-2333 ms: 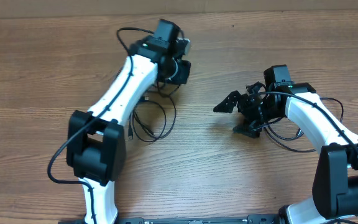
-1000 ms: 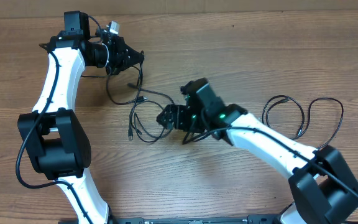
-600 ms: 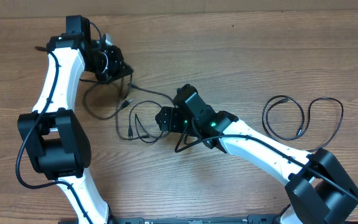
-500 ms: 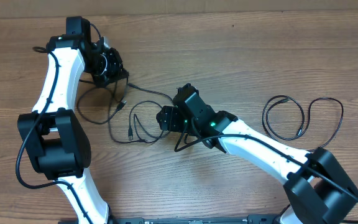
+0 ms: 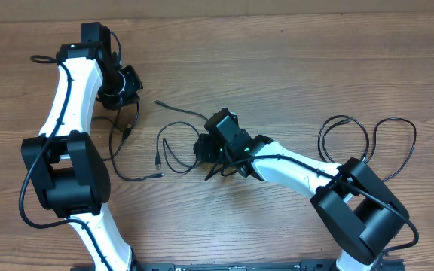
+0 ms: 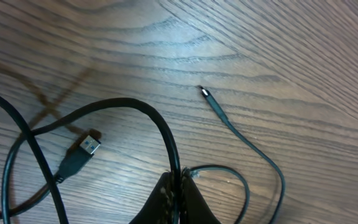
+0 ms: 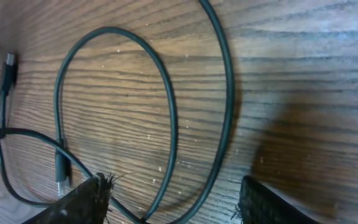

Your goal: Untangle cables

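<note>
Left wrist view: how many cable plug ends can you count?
2. A flat silver-tipped black plug lies at the left; a slim black plug lies near the centre. Further ends may be hidden beyond the frame.

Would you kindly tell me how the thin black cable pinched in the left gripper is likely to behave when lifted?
Probably floppy: the cable arcs loosely out of the left gripper. Likely light, since it is so thin. It may snag, as a USB plug lies beside it.
</note>
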`<state>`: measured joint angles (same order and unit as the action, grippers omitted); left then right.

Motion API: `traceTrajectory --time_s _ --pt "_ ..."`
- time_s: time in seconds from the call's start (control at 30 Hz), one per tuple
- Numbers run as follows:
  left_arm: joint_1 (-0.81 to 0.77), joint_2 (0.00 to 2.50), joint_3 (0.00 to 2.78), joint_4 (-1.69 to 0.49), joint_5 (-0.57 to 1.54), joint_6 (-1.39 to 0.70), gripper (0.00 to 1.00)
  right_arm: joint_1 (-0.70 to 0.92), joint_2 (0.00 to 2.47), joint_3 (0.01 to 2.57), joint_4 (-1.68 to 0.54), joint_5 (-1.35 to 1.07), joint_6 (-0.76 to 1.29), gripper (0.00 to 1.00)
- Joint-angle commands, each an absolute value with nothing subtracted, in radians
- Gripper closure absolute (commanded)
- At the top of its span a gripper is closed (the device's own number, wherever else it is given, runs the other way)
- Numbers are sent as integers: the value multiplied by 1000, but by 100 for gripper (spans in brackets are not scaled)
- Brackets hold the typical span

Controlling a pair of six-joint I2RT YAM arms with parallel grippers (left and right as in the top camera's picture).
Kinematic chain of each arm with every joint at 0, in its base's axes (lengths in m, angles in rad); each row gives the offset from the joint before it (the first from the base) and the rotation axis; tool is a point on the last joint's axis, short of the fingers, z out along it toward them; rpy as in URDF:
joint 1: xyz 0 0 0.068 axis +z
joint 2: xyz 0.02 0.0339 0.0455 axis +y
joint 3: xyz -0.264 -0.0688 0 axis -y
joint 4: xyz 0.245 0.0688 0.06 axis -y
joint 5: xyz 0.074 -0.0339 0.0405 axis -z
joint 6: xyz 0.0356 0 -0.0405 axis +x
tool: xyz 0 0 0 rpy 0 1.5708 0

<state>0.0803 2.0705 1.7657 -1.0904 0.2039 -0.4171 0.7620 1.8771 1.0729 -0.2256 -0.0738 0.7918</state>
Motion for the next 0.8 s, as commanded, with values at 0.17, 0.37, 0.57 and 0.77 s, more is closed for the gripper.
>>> traceTrajectory --time_s 0.17,0.37,0.57,0.77 --pt "68 2054 1685 -1065 287 -427 96 768 1876 1066 -214 -41 781 57" --pt "39 2054 1608 -1026 266 -427 96 768 1876 1066 -214 -19 781 61" --pt "25 2055 1529 -982 255 -427 96 768 1876 1066 -218 -24 781 52" --pt "34 2055 1512 -975 184 -427 75 768 1876 1066 -214 -85 781 41"
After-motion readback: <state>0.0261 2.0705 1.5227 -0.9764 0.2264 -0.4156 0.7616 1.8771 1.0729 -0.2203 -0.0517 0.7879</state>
